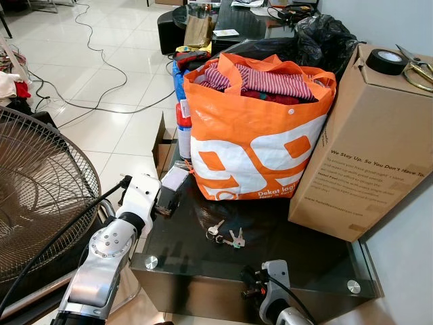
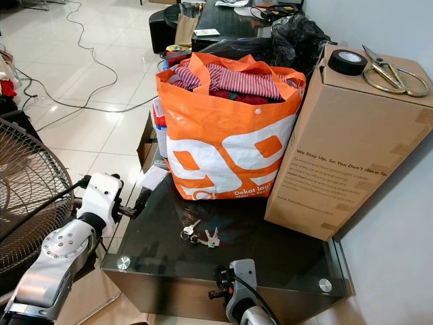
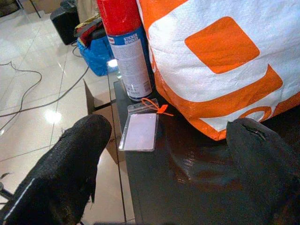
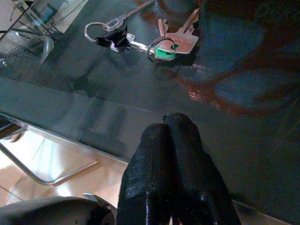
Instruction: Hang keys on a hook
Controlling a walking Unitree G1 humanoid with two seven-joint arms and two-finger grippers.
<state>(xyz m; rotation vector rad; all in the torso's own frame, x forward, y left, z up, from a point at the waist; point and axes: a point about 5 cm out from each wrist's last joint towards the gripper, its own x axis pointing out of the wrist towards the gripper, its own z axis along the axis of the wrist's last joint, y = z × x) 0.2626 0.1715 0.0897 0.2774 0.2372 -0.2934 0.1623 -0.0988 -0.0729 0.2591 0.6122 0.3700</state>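
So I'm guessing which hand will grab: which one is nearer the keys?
The right. The right hand sits shut at the table's near edge, just short of the keys. The left hand is open at the table's left edge, by the orange bag.
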